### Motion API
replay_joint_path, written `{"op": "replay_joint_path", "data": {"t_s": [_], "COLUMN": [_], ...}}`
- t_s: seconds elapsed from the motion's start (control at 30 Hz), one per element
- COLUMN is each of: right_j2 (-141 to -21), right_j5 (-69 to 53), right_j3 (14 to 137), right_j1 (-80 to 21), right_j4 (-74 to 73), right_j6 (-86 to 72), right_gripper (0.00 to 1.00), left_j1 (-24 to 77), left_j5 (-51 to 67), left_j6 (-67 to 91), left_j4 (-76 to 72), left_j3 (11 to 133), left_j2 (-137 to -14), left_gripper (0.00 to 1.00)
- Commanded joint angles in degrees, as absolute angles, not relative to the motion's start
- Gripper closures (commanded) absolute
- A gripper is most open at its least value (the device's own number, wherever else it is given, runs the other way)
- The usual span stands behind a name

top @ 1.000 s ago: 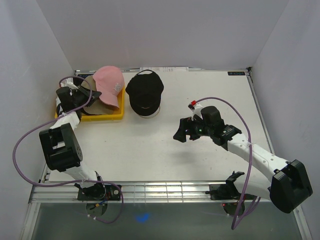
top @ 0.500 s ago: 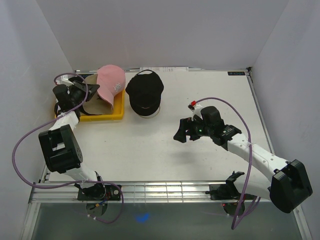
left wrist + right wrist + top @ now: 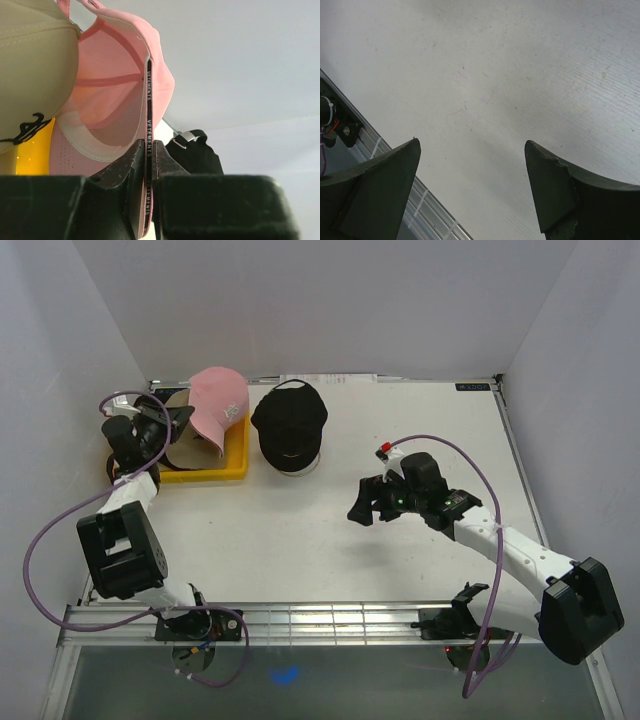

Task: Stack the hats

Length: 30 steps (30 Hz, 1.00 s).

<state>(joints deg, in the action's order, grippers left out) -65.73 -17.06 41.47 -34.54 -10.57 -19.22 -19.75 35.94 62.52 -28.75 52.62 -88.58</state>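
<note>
Pink cap [image 3: 115, 90] rim pinched by left gripper [image 3: 149, 152] — right gripper [image 3: 472, 150] agape.

White scuffed table [image 3: 330, 540], plain pale walls [image 3: 330, 300] on three sides, metal rail [image 3: 320, 620] along near edge, soft even light

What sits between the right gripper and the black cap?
Nothing: in the top view only bare table separates the right gripper from the black cap.

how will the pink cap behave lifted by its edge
Probably floppy: the pink cap hangs from one edge pinched in the left gripper, so its crown may sag. Likely light, since that pinch holds it.
</note>
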Motion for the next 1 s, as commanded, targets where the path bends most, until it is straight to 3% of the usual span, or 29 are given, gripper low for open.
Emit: {"op": "replay_joint_path", "data": {"t_s": [0.0,0.37,0.73,0.97], "right_j2": [-66.09,-66.62,-66.45,-66.71], "right_j5": [-17.14,-18.19,-18.46,-18.72], "right_j3": [43.07,41.4,40.08,39.38], "right_j1": [-34.45,-34.45,-34.45,-34.45], "right_j4": [-10.28,-8.09,-7.21,-6.33], "right_j6": [-18.28,-19.25,-19.69,-20.21], "right_gripper": [0.1,0.1,0.1,0.1], "left_j1": [-20.83,-21.45,-21.53,-21.53], "left_j5": [34.63,35.77,37.09,39.11], "left_j6": [62.76,58.63,54.76,55.19], "left_j4": [-31.11,-29.71,-28.12,-29.0], "left_j3": [49.32,36.49,33.49,34.1], "left_j2": [-82.45,-76.29,-77.34,-77.96], "left_gripper": [1.0,1.0,1.0,0.83]}}
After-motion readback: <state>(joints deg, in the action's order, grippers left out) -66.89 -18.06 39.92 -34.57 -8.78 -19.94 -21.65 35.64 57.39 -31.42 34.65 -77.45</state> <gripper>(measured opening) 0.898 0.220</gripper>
